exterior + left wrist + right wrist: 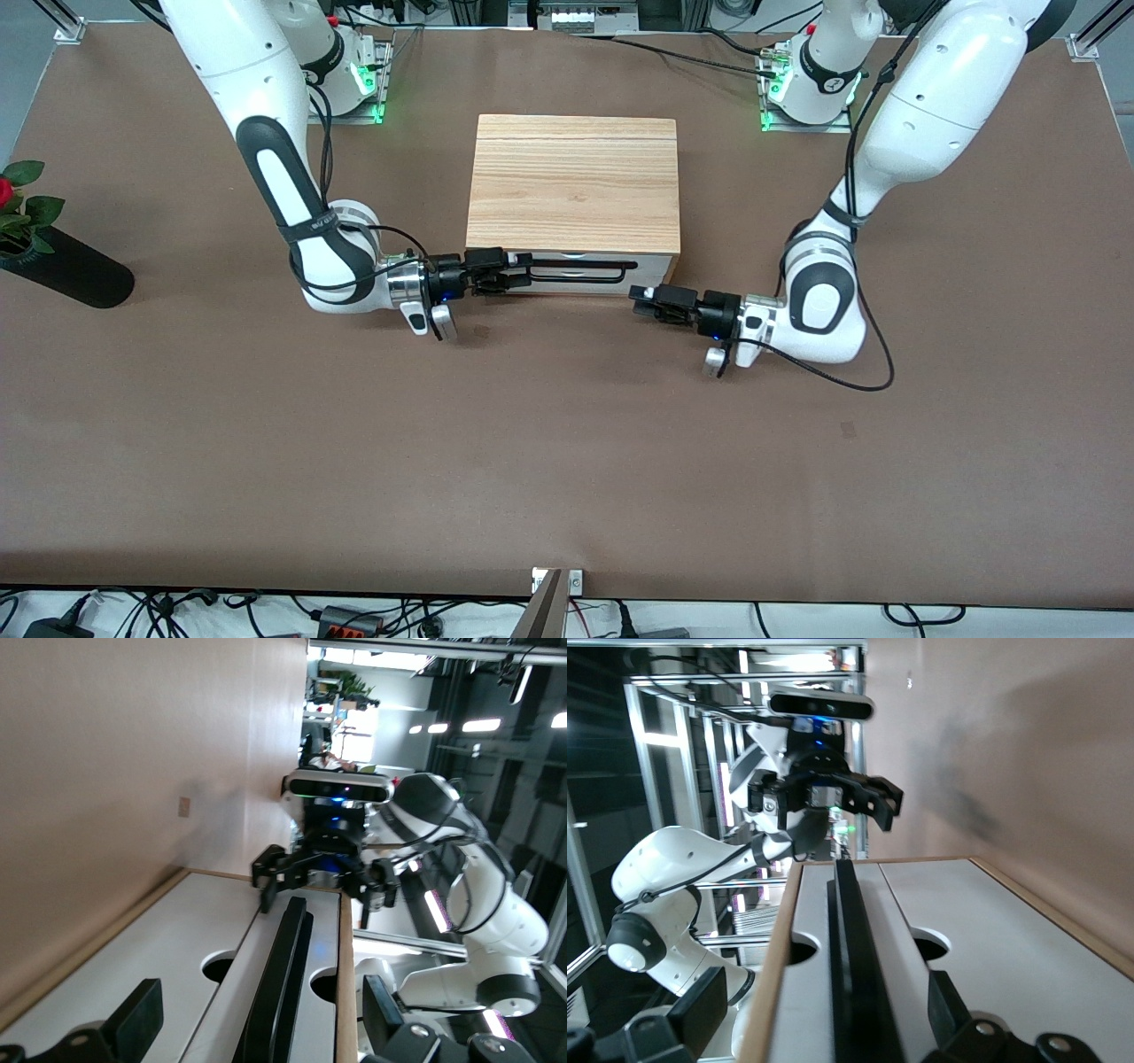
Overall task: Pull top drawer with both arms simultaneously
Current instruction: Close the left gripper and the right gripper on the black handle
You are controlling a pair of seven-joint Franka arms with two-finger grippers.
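A light-wood box (pixel 574 182) stands mid-table. Its top drawer (pixel 654 263) looks shut, with its white front level with the box. The wide black bar handle (pixel 585 263) runs across that front. My right gripper (pixel 518 270) is open at the handle's end toward the right arm's end of the table, with its fingers on either side of the bar. My left gripper (pixel 636 299) is open at the handle's other end and does not touch it. The handle runs between the open fingers in the left wrist view (pixel 279 983) and in the right wrist view (pixel 855 992).
A black vase (pixel 66 270) with a red flower lies at the right arm's end of the table. A black cable (pixel 850 381) loops on the table beside the left arm's wrist. The box's lower white panel (pixel 992 948) lies under the handle.
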